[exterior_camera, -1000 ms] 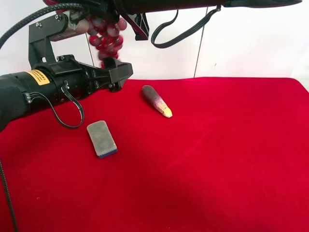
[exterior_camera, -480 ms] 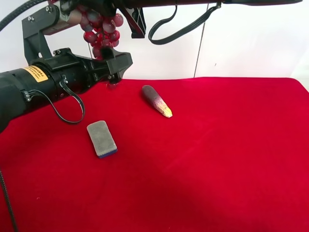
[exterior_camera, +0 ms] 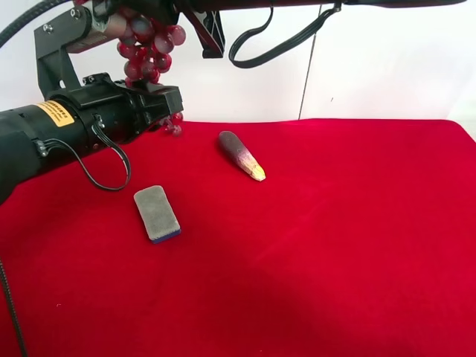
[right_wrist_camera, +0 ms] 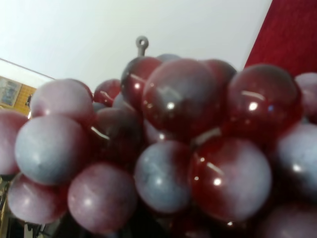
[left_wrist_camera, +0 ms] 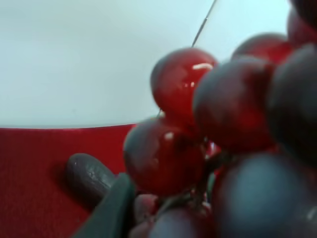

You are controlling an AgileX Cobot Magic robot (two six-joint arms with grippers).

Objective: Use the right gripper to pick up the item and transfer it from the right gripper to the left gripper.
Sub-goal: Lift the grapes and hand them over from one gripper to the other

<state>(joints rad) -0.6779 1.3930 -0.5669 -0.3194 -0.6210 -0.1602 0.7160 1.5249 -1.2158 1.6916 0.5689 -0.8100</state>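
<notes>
The item, a bunch of glossy red and pale grapes (exterior_camera: 146, 52), hangs in the air above the back left of the red cloth. It fills the right wrist view (right_wrist_camera: 188, 129) and most of the left wrist view (left_wrist_camera: 223, 124). My right gripper (exterior_camera: 146, 13), at the end of the unlabelled black arm along the exterior high view's top edge, is shut on the top of the bunch. My left gripper (exterior_camera: 168, 103), on the yellow-labelled arm, is shut on the bunch's lower end. A grape or two dangle just below its jaws. One dark finger (left_wrist_camera: 111, 208) shows beside the grapes.
A dark purple tapered piece with a yellow tip (exterior_camera: 239, 154) lies on the red cloth (exterior_camera: 335, 245) right of the grippers, and is also seen as (left_wrist_camera: 86, 176). A grey sponge (exterior_camera: 156, 213) lies nearer the front left. A white wall stands behind.
The left gripper rose to the bunch's lower end and its jaws went from open to shut on the grapes. The right arm shifted slightly left with the bunch.
</notes>
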